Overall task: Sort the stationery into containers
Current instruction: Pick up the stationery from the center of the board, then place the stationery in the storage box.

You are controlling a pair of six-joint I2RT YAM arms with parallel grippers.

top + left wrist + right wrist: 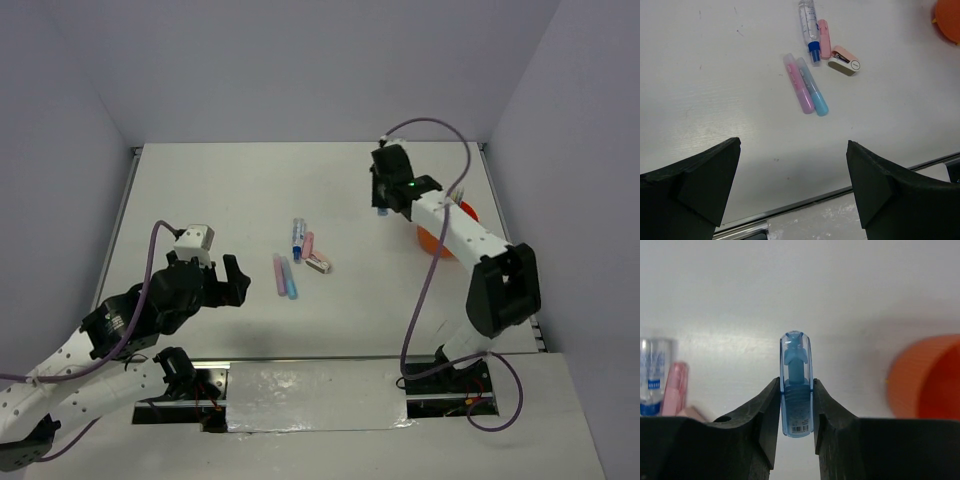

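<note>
My right gripper (pixel 381 205) is shut on a blue marker (pixel 796 385) with a clear cap and holds it above the table, left of the orange cup (pixel 447 235). The cup also shows at the right edge of the right wrist view (pixel 927 385). On the table's middle lie a pink marker (pixel 279 273) and a light blue marker (pixel 289 278) side by side, a clear pen with a blue cap (pixel 298 238), a small pink marker (pixel 309 243) and a pink-and-white stapler. My left gripper (pixel 225 280) is open and empty, left of these items (pixel 812 92).
The white table (pixel 230 190) is bounded by purple walls at the left, back and right. A metal strip (pixel 815 197) marks the table's near edge. Cables loop from both arms.
</note>
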